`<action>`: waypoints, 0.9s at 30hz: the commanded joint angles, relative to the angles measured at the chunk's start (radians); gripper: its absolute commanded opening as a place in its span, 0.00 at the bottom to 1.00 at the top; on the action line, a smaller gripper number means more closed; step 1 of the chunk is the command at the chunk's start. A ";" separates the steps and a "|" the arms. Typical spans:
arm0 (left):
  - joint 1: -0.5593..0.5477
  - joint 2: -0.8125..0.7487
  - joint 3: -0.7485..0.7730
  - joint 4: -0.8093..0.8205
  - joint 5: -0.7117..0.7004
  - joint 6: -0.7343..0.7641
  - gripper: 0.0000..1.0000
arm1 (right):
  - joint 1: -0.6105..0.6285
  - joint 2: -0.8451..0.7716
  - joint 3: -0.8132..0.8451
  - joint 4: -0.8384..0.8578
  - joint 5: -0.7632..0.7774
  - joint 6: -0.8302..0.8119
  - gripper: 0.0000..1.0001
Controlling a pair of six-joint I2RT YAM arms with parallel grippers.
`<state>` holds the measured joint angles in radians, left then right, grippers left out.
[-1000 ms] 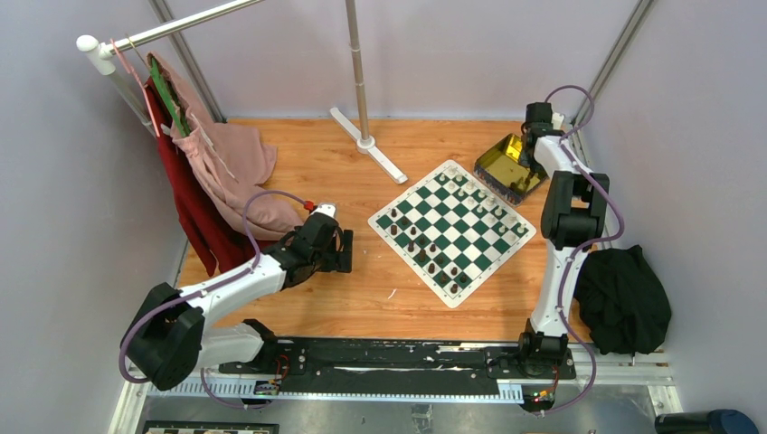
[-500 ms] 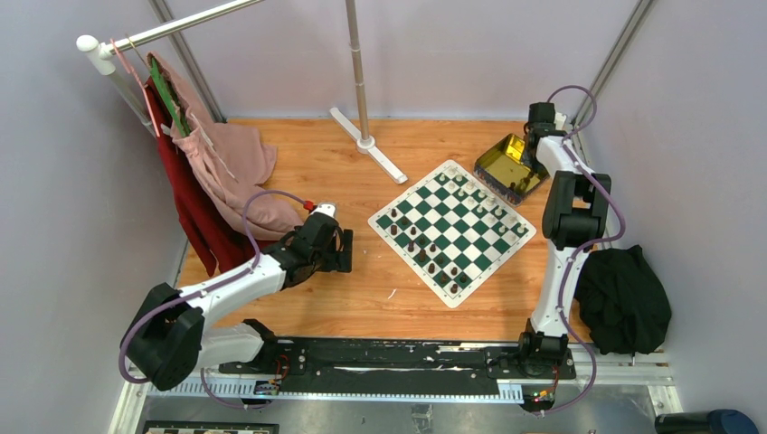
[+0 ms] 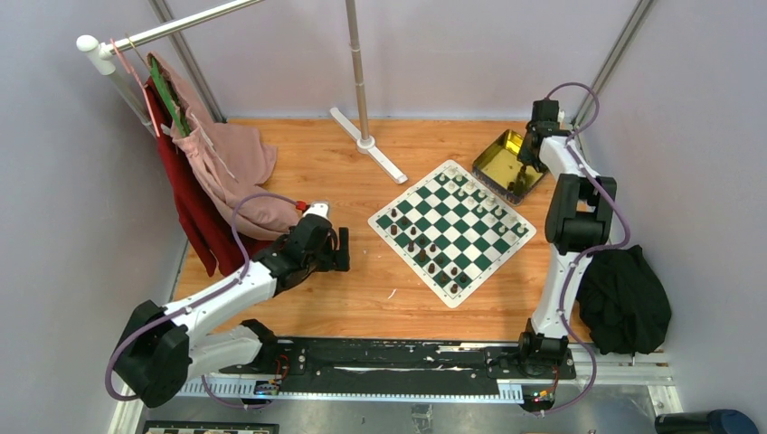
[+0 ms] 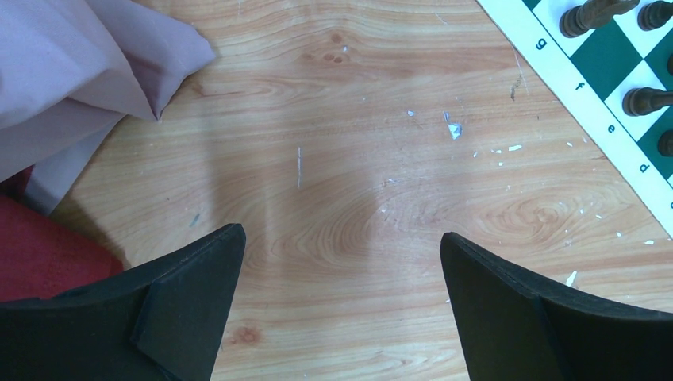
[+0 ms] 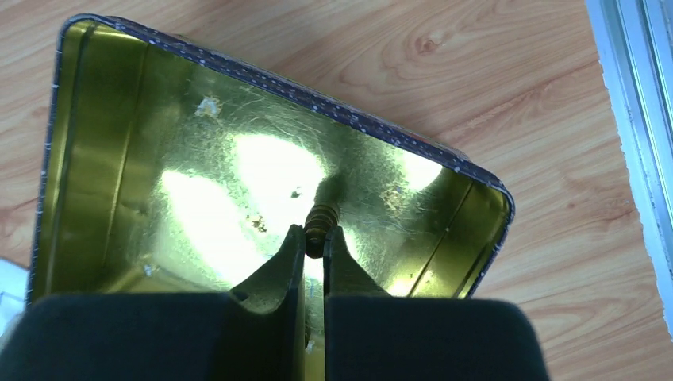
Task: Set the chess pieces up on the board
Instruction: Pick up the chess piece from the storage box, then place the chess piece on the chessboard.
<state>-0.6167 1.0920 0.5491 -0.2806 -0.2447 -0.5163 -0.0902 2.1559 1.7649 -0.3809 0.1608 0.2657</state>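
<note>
The green-and-white board lies on the wooden table with dark chess pieces along its near-left side and pale ones along its far-right side. My right gripper reaches into the gold tin and is shut on a small brown chess piece that sticks out past the fingertips. In the top view that gripper sits over the tin. My left gripper stands wide open over bare wood, left of the board's corner, with dark pieces at the edge of its view.
Pink cloth and a red garment hang from a rack at the left, and the pink cloth lies close to my left gripper. A pole stand is behind the board. A black cloth lies at the right.
My right gripper has shut on a brown piece inside the tin, and the tin has shifted a little. The left arm has drawn slightly to the left, still open.
</note>
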 commanded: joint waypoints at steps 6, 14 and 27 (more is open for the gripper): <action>0.009 -0.099 -0.051 -0.043 -0.020 -0.034 1.00 | 0.004 -0.128 -0.072 0.049 -0.081 -0.013 0.00; 0.008 -0.187 -0.071 -0.086 -0.016 -0.045 1.00 | 0.044 -0.215 -0.113 0.040 -0.171 -0.057 0.00; 0.008 -0.268 -0.112 -0.112 0.026 -0.089 1.00 | 0.385 -0.424 -0.214 -0.089 -0.199 -0.158 0.00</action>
<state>-0.6163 0.8459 0.4465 -0.3695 -0.2314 -0.5865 0.1978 1.8107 1.6154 -0.3920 -0.0254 0.1566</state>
